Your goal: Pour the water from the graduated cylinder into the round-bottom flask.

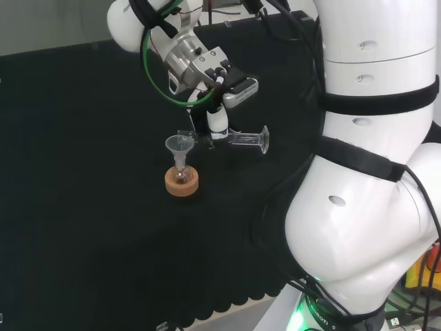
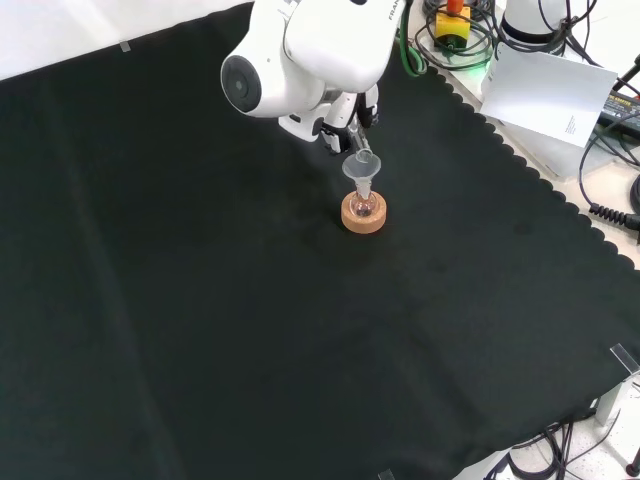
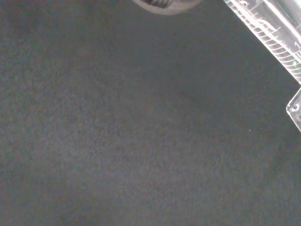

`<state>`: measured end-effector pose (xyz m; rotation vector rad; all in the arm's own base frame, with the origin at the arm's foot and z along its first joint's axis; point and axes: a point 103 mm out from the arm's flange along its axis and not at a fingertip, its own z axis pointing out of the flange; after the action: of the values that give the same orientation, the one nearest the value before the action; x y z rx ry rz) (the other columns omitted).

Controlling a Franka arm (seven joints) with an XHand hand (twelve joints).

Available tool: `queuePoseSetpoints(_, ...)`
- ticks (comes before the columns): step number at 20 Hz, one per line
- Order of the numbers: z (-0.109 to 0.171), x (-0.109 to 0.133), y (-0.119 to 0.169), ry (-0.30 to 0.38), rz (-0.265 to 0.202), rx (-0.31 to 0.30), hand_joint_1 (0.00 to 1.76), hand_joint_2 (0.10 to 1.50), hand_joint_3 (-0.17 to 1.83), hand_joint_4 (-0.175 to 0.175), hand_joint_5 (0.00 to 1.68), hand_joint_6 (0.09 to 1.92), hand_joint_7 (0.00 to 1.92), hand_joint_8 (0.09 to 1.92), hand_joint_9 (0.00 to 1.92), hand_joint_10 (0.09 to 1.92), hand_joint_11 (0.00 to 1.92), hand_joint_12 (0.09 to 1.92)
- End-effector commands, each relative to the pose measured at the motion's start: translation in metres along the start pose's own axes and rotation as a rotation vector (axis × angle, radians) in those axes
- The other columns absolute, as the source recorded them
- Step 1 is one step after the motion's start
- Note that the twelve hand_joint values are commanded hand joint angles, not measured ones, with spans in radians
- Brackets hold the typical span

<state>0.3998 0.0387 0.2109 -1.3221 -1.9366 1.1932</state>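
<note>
A small round-bottom flask [image 1: 181, 174] sits in a cork ring [image 1: 182, 183] on the black cloth, with a clear funnel [image 1: 180, 145] in its neck. The hand [image 1: 218, 124] is curled round a clear graduated cylinder [image 1: 238, 138], which lies almost level above the cloth, its mouth at the funnel's rim and its foot to the right in the head view. In the front view the flask [image 2: 363, 206], its cork ring [image 2: 363, 216] and funnel [image 2: 361, 166] stand just below the arm's white link. The wrist view catches the cylinder's marked wall [image 3: 274, 35] over bare cloth.
The arm's big white links [image 1: 365, 158] stand at the right of the head view. Cables, a white sheet of paper [image 2: 545, 90] and other gear lie beyond the cloth's scalloped edge in the front view.
</note>
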Motion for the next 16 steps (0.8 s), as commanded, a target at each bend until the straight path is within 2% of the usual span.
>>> queuePoseSetpoints(1,0.009,-0.017,-0.006,0.003,-0.007,-0.002,1.27,1.08,0.0,-0.175,1.03,0.91,1.07,0.89,1.47,0.09,1.22,0.79)
queuePoseSetpoints(6,0.008,-0.018,-0.008,-0.005,-0.001,0.006,1.27,1.08,0.0,-0.175,1.03,0.91,1.07,0.89,1.47,0.09,1.22,0.79)
queuePoseSetpoints(9,0.002,-0.01,-0.009,-0.016,0.01,0.02,1.27,1.08,0.0,-0.175,1.03,0.91,1.07,0.89,1.47,0.09,1.22,0.79)
queuePoseSetpoints(10,0.005,-0.016,-0.011,-0.014,-0.001,0.014,1.27,1.08,0.0,-0.175,1.03,0.91,1.07,0.89,1.47,0.09,1.22,0.79)
queuePoseSetpoints(12,0.005,-0.016,-0.012,-0.022,0.004,0.023,1.27,1.08,0.0,-0.175,1.03,0.91,1.07,0.89,1.47,0.09,1.22,0.79)
queuePoseSetpoints(16,-0.006,-0.001,-0.012,-0.04,0.025,0.046,1.27,1.08,0.0,-0.175,1.03,0.91,1.07,0.89,1.47,0.09,1.22,0.79)
